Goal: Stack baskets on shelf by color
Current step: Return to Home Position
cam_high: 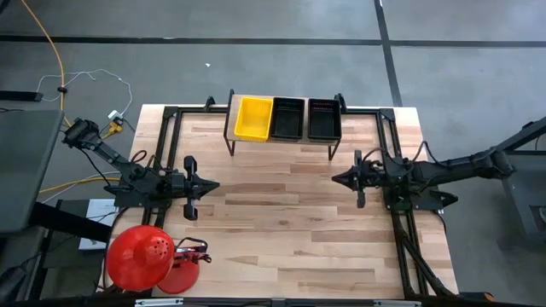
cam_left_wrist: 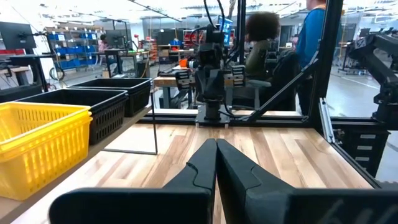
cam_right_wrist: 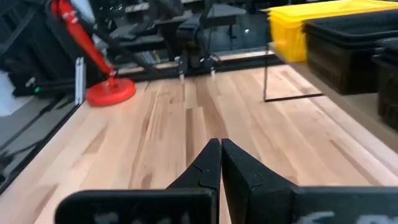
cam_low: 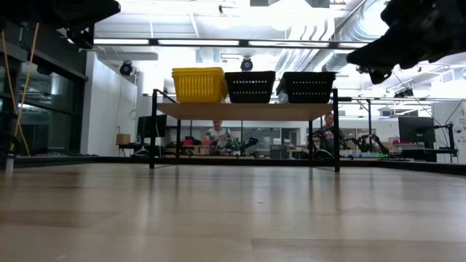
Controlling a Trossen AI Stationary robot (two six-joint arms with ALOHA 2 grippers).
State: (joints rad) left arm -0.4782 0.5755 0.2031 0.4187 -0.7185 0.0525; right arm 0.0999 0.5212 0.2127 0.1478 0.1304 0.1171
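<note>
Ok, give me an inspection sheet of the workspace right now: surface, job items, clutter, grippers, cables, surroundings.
Surface: wooden tabletop, nothing seen lying between the arms.
Job's things: shelf at the far edge; on it, yellow baskets at the left arm's end, black baskets in the middle, more black baskets at the right arm's end. Count per stack not readable.
Clutter: red domed object at the near corner by the left arm.
Grippers: left gripper shut, empty; right gripper shut, empty; both away from the shelf.
Cables: yellow cable and white wire on the floor.
Surroundings: people at benches beyond.
</note>
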